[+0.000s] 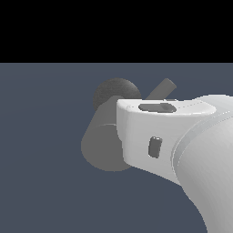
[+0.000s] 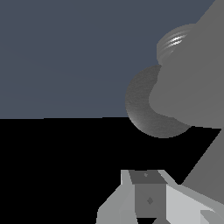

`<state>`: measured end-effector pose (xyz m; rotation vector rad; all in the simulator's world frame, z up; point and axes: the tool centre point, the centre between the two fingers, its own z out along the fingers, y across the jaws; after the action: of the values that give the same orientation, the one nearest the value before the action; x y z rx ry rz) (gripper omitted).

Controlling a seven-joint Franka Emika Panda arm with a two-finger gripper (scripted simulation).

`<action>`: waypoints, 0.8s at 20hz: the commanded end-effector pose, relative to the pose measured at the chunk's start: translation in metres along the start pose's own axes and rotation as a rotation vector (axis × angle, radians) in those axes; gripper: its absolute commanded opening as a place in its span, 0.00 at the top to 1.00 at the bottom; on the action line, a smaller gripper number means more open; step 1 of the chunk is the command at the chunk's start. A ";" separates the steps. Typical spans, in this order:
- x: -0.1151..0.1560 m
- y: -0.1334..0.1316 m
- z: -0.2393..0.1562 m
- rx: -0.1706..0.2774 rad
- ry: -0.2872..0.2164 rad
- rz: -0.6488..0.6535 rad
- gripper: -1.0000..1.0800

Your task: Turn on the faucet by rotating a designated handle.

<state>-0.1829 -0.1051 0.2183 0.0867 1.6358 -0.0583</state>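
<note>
The robot's white arm crowds the grey faucet, its handle jutting behind (gripper state unclear).

Plain slate-blue floor, black backdrop.

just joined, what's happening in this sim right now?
A Panda arm is closing in on a grey faucet to turn its handle, the thin rod poking out beside the arm. The arm's white body hides much of the faucet in the exterior view. In the wrist view only part of the gripper shows; contact with the handle isn't visible.
</note>
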 end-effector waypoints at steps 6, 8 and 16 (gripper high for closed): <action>-0.003 0.031 -0.001 -0.014 -0.013 0.000 1.00; -0.003 0.037 -0.001 -0.015 -0.014 0.000 1.00; -0.003 0.061 -0.001 -0.018 -0.020 0.000 1.00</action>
<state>-0.1839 -0.0876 0.2036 0.1403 1.6610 -0.1168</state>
